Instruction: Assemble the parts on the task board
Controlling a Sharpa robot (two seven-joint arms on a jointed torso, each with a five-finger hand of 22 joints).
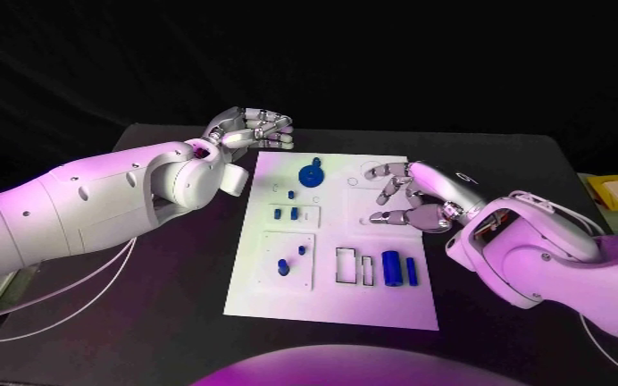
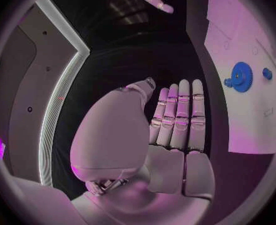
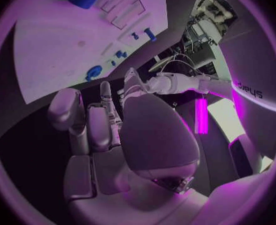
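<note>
The white task board (image 1: 367, 301) lies in the middle of the table. A blue gear (image 1: 312, 174) sits near its far edge, small blue pieces (image 1: 294, 213) stand in the middle, and two blue cylinders (image 1: 401, 271) lie by the rectangular slots. My left hand (image 1: 251, 129) hovers just past the board's far left corner; in its wrist view the fingers (image 2: 178, 115) lie straight and hold nothing, with the gear (image 2: 241, 76) off to one side. My right hand (image 1: 410, 197) hangs over the board's right part, fingers loosely bent and holding nothing (image 3: 100, 130).
The black table (image 1: 154, 314) has bare room on both sides of the board. A yellowish object (image 1: 603, 191) sits at the table's right edge. White cables (image 1: 78, 306) trail below my left arm.
</note>
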